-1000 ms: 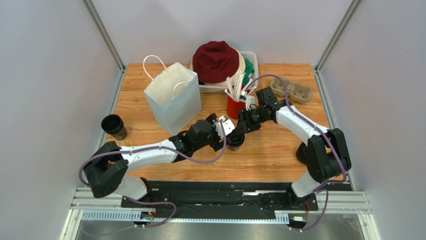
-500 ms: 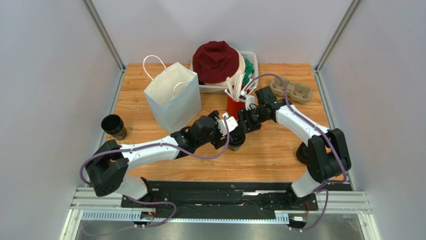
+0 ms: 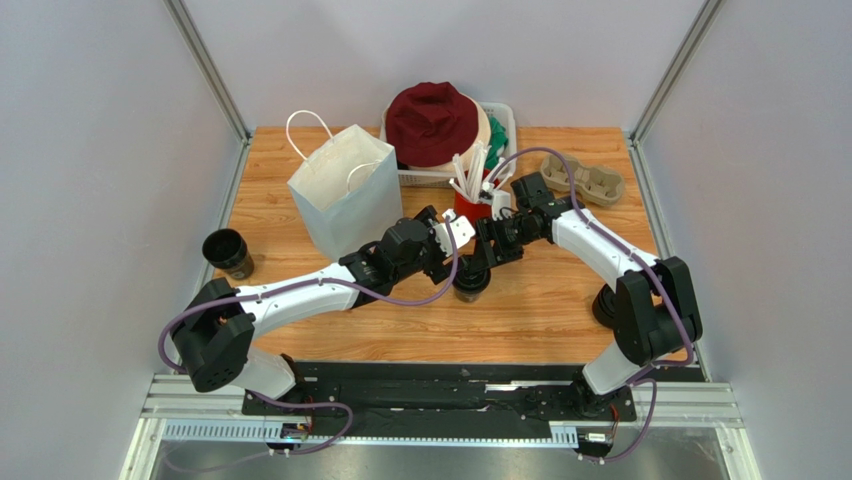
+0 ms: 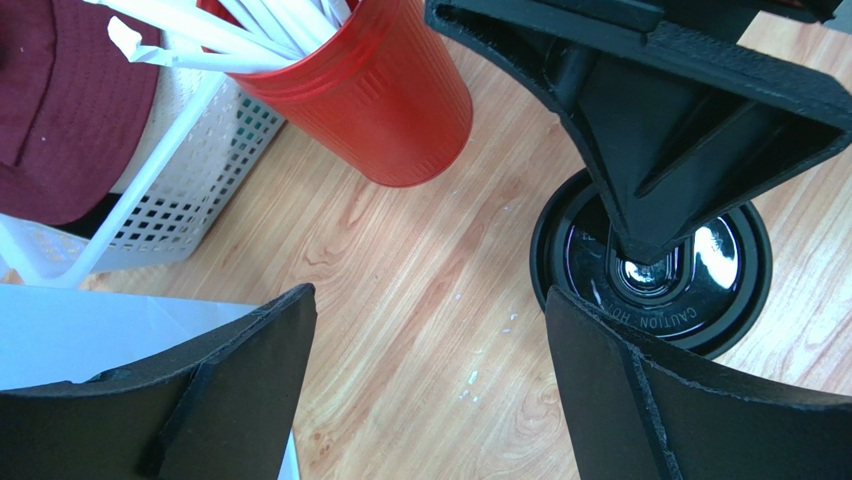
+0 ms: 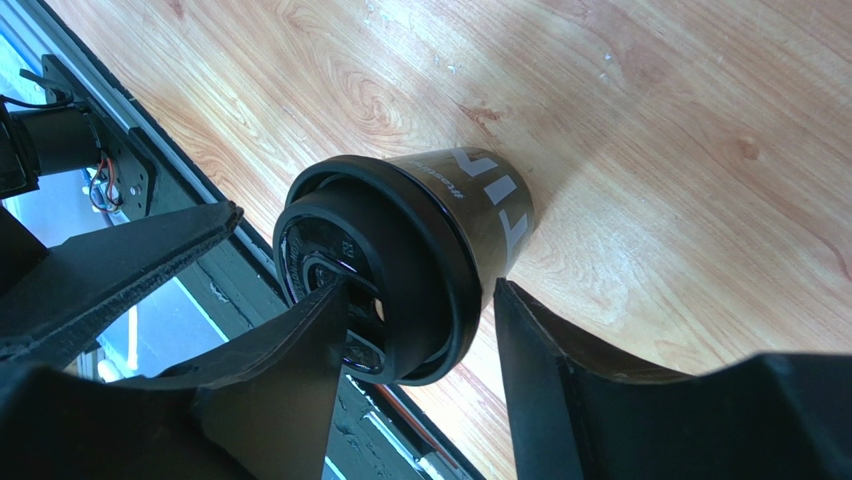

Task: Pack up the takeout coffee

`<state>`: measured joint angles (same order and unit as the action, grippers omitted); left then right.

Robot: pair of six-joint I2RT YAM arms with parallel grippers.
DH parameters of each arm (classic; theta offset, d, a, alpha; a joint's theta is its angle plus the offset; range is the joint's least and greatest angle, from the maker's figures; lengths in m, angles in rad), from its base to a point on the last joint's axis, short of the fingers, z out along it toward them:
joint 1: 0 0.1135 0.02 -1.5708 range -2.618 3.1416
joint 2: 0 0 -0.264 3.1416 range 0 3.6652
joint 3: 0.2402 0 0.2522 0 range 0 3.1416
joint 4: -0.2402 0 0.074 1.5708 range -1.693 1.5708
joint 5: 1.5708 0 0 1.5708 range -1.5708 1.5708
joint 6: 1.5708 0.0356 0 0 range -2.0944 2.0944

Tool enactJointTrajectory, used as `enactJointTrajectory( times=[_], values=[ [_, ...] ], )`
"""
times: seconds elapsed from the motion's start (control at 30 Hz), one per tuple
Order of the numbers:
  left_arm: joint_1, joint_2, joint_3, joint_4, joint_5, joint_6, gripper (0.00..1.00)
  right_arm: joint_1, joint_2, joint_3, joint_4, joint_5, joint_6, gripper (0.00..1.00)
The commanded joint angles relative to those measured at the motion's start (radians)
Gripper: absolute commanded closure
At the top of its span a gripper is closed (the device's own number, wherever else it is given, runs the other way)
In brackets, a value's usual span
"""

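The lidded coffee (image 5: 455,195) is standing on the tabletop (image 3: 545,315), not yet packed into the bag (image 3: 345,195), while the right tool (image 5: 420,300) is straddling its rim, grip unclear, and the left tool (image 4: 425,330) is hovering beside it, wide apart and empty.

Takeout coffee (image 5: 440,230) is dark brown with pale lettering, its lid (image 4: 738,290) black; the ribbed cup (image 4: 370,100) is red.

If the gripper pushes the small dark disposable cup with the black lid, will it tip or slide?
The small dark disposable cup seems to narrow toward its base, so a high push probably tips it. Its glossy black plastic lid may be slippery to grip.
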<state>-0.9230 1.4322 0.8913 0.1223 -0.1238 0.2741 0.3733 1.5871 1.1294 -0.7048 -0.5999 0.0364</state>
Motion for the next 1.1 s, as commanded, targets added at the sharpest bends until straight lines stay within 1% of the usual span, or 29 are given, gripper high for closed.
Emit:
enactJointTrajectory(
  times=[0.0,0.13,0.47,0.73,0.83,1.0,1.07],
  values=[
    [0.006,-0.003,0.020,0.010,0.022,-0.029,0.06,-0.011,-0.032,0.049,-0.008,-0.005,-0.012,0.40],
    [0.006,0.002,0.020,0.016,0.021,-0.035,0.06,-0.017,-0.041,0.073,-0.018,-0.014,-0.012,0.37],
    [0.006,0.008,0.026,0.016,0.024,-0.041,0.06,-0.050,-0.041,0.072,-0.033,-0.027,-0.020,0.38],
    [0.006,-0.003,0.040,-0.036,0.107,-0.081,0.07,-0.086,-0.045,0.056,-0.030,-0.067,-0.033,0.39],
    [0.006,0.013,0.049,-0.047,0.118,-0.088,0.07,-0.099,-0.059,0.055,-0.035,-0.077,-0.032,0.40],
    [0.006,0.039,0.090,-0.092,0.203,-0.119,0.07,-0.114,-0.091,0.055,-0.051,-0.078,-0.033,0.41],
    [0.007,0.057,0.115,-0.115,0.220,-0.130,0.05,-0.122,-0.110,0.050,-0.061,-0.080,-0.049,0.41]
  ],
)
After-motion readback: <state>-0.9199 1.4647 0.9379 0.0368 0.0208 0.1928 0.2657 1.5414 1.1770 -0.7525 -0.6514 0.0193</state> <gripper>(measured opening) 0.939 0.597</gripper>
